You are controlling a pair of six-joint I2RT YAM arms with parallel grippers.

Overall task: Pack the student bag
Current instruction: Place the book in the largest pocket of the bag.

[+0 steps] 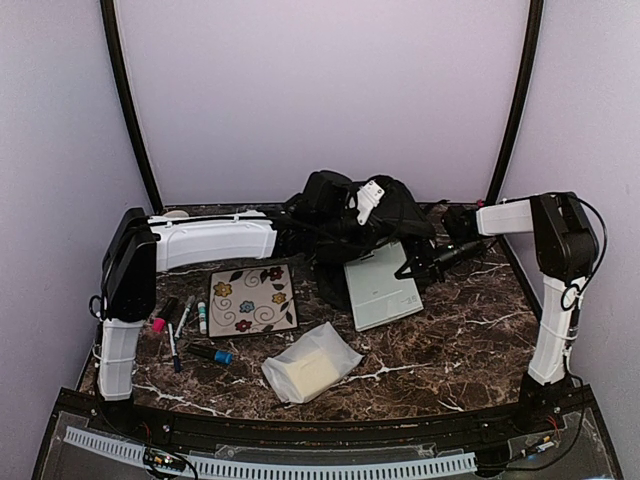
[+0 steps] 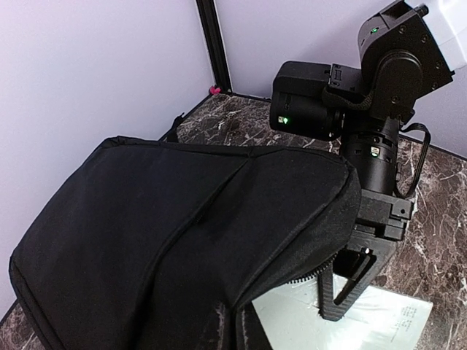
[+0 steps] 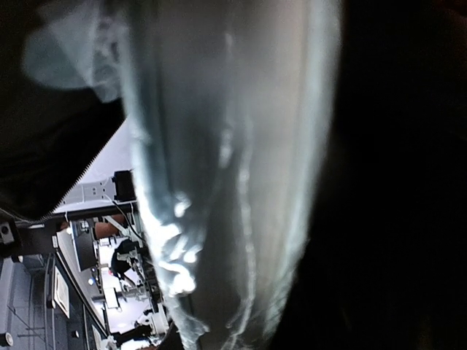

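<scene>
The student bag (image 1: 350, 212), black and crumpled, lies at the back middle of the marble table. It fills the left wrist view (image 2: 168, 233), its zippered flap raised. My left gripper (image 1: 300, 228) reaches the rim of the bag's mouth; its fingers are buried in the fabric and it is shut on the flap. A pale plastic-wrapped notebook (image 1: 380, 290) is held up, partly inside the bag's mouth (image 2: 343, 324). My right gripper (image 1: 417, 267) is at the notebook's far right edge, shut on it; one of its fingers (image 2: 349, 281) rests on the wrapping. Up close the wrapped notebook (image 3: 241, 146) sits against dark bag fabric (image 3: 401, 182).
A floral-patterned pad (image 1: 252, 298) lies left of centre. Several markers (image 1: 185, 320) and a blue-capped pen (image 1: 210, 353) lie by the left arm's base. A white plastic packet (image 1: 310, 362) sits near the front. Black frame posts and lilac walls close in the back and sides.
</scene>
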